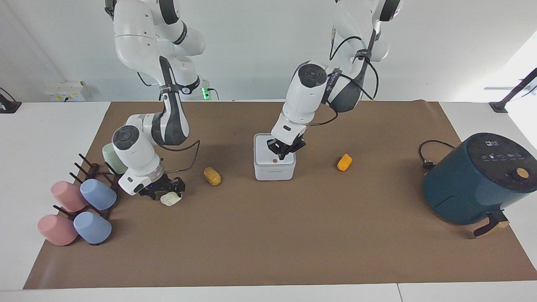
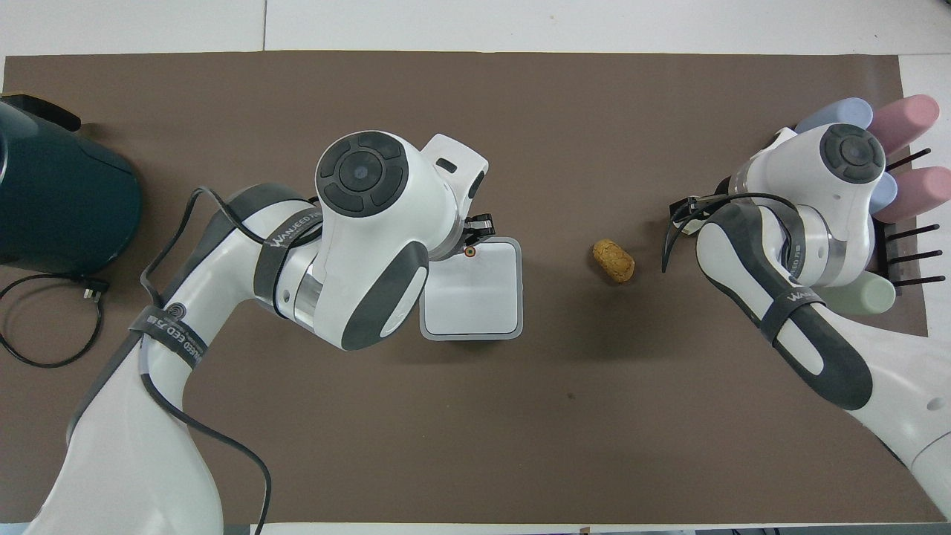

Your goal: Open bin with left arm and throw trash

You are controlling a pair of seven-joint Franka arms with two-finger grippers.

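The white bin point(image 1: 275, 167) stands mid-table with its lid down; it also shows in the overhead view point(image 2: 475, 297). The round button point(image 1: 275, 160) sits on the lid's edge farthest from the robots point(image 2: 469, 252). My left gripper point(image 1: 284, 153) hangs just over the lid, close to the button. My right gripper point(image 1: 164, 192) is open and low around the white paper wad point(image 1: 171, 199). The golden-brown lump point(image 1: 212, 176) lies between wad and bin point(image 2: 614, 260). The orange lump point(image 1: 344, 162) lies beside the bin toward the left arm's end. In the overhead view the arms hide the orange lump and the wad.
A dark teal air fryer point(image 1: 478, 180) with its cord stands at the left arm's end point(image 2: 59, 200). A rack of pastel cups point(image 1: 79, 209) stands at the right arm's end, next to my right gripper. A brown mat point(image 1: 268, 251) covers the table.
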